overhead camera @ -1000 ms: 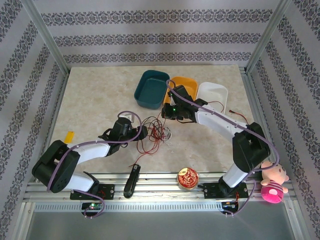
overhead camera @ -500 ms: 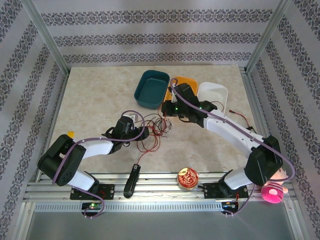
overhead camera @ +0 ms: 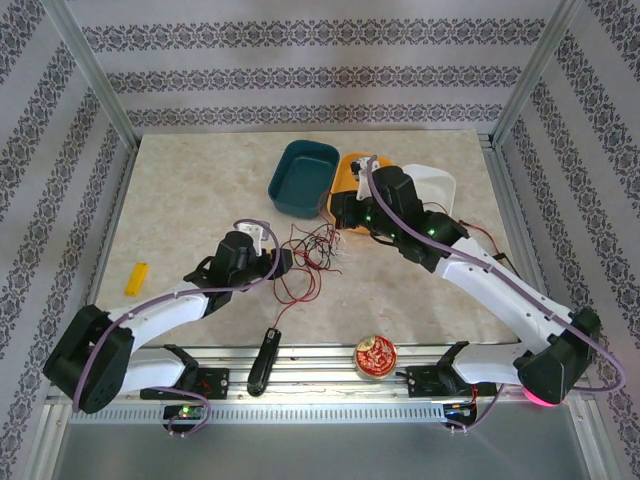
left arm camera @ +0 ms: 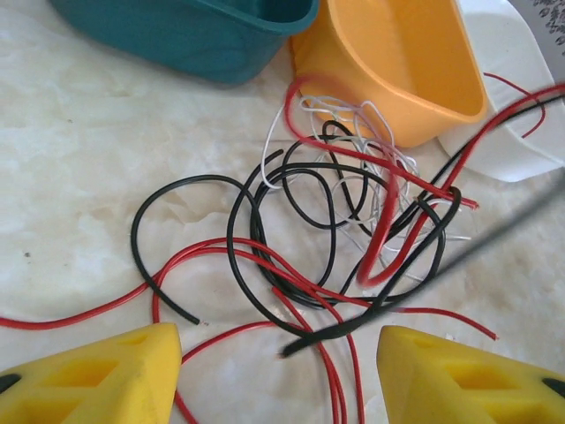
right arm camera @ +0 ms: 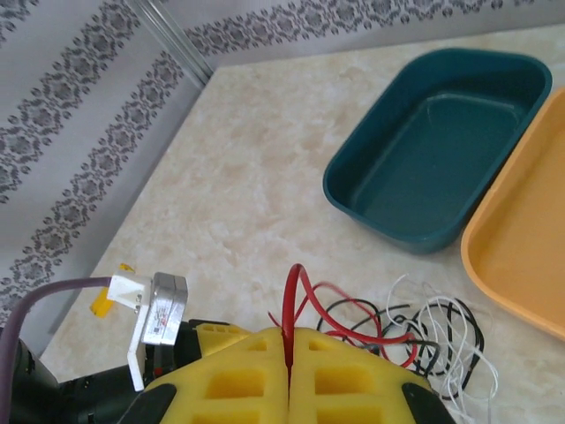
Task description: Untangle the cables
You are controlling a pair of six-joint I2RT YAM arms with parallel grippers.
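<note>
Thin red, black and white wire cables (left arm camera: 335,221): tangled.
Left gripper (left arm camera: 278,344): held spread.
Right gripper (right arm camera: 289,340): red strand (right arm camera: 291,296) pinched.

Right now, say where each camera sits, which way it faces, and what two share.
Top: above and behind the left arm and right arm, looking down at the table; both show.
Left wrist: low, facing the cables; its yellow fingers show.
Right wrist: higher, facing the teal bin; shut fingers pinch a red cable.
Shared: both wrists see the teal bin.

No text or label can be read.
</note>
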